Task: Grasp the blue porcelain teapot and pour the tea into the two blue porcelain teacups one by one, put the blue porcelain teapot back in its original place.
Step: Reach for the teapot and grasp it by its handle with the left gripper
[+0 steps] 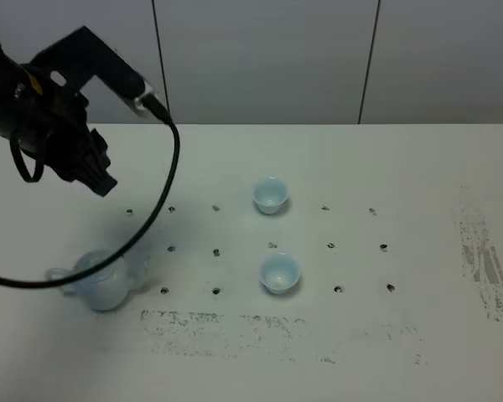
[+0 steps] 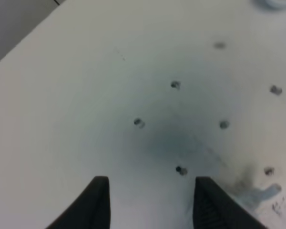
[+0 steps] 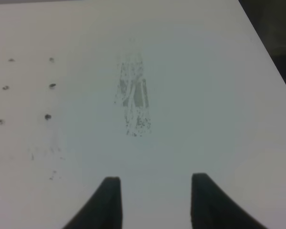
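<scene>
Cable (image 1: 163, 193) hung in a black loop from the left arm (image 1: 42, 109) at the far-left corner of the counter (image 1: 402, 167) and, in the high view, swept down across the front of the teapot (image 1: 101, 283). The left end effector (image 1: 101, 180) hovered above the counter, behind the teapot and well apart from it. In its wrist view the left end effector (image 2: 151, 180) had its two fingers spread apart and gripped nothing, with bare counter, a few holes (image 2: 139, 122) and parts of the teapot and a cup beyond them.

The teapot stood upright at front-left, pale blue and blurred, with nothing touching it. Which way its spout pointed could not be told. A worn grey strip (image 1: 235, 325) ran along the front of the counter to the teapot's right.

Near the middle, well apart from the teapot, stood the far cup (image 1: 269, 195) and the near cup (image 1: 279, 273). They sat one behind the other, not touching, mouths up. Whether they held anything could not be told.

Further right lay a scuff (image 1: 484, 255). The right end effector (image 3: 156, 180) appeared only in its own wrist view, above bare counter near that scuff (image 3: 133, 100). Its fingers were apart and empty.
</scene>
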`<action>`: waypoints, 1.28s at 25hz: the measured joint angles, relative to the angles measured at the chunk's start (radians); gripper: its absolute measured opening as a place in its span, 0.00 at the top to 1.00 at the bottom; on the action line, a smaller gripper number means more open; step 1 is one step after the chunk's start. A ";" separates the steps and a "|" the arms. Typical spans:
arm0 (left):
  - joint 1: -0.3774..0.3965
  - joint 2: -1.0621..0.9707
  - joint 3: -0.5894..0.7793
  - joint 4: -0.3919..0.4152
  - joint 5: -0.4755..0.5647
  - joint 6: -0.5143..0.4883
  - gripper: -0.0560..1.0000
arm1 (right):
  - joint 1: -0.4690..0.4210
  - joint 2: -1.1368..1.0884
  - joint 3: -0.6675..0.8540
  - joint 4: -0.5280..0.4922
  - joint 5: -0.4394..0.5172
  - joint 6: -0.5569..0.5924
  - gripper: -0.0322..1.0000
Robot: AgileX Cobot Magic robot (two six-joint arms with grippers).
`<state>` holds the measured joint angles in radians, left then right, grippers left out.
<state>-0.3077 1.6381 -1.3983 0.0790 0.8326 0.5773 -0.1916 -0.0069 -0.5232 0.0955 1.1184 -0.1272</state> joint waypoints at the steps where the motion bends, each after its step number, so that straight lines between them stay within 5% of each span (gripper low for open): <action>1: -0.014 0.000 0.000 0.028 0.032 0.012 0.51 | 0.000 0.000 0.000 0.001 0.000 0.000 0.63; 9: -0.038 -0.001 0.006 0.083 0.039 0.010 0.51 | 0.000 0.000 0.000 0.000 0.000 0.001 0.63; 15: 0.044 -0.066 0.159 0.039 -0.176 -0.063 0.51 | 0.000 0.000 0.000 0.000 0.000 0.001 0.63; 24: 0.148 -0.061 0.376 -0.044 -0.417 -0.290 0.51 | 0.000 0.000 0.000 0.000 0.000 0.000 0.63; 32: 0.185 0.059 0.420 -0.069 -0.443 -0.434 0.51 | 0.000 0.000 0.000 0.001 0.000 0.001 0.63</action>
<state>-0.1228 1.6968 -0.9785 0.0103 0.3899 0.1434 -0.1916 -0.0069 -0.5232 0.0966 1.1184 -0.1262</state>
